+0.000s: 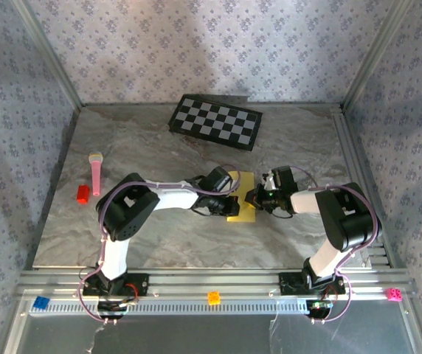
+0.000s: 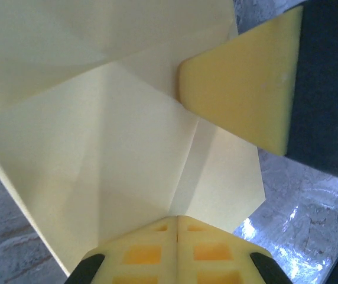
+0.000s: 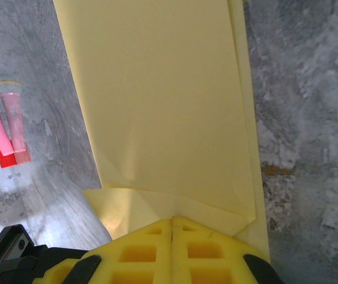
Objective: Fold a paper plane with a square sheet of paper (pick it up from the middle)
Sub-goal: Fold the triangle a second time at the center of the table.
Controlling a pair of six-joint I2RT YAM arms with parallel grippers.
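Observation:
The square sheet of paper (image 1: 242, 212) is yellow and lies folded on the marble tabletop between my two grippers. In the left wrist view the paper (image 2: 110, 148) shows angled flaps meeting at a centre crease. My left gripper (image 2: 176, 220) is nearly shut, its tips resting on that crease. One of the right gripper's yellow fingers (image 2: 240, 89) sits on the far flap. In the right wrist view the paper (image 3: 163, 94) runs away as a long narrow layered strip. My right gripper (image 3: 172, 220) is shut, with its tips against the folded near end. From above, the left gripper (image 1: 229, 195) and right gripper (image 1: 254, 197) face each other across the sheet.
A black-and-white checkerboard (image 1: 215, 122) lies at the back. A pink toy microphone (image 1: 95, 173) and a red block (image 1: 83, 194) sit at the left. On the front rail are small blue (image 1: 41, 302), orange (image 1: 214, 297) and pink (image 1: 394, 295) blocks.

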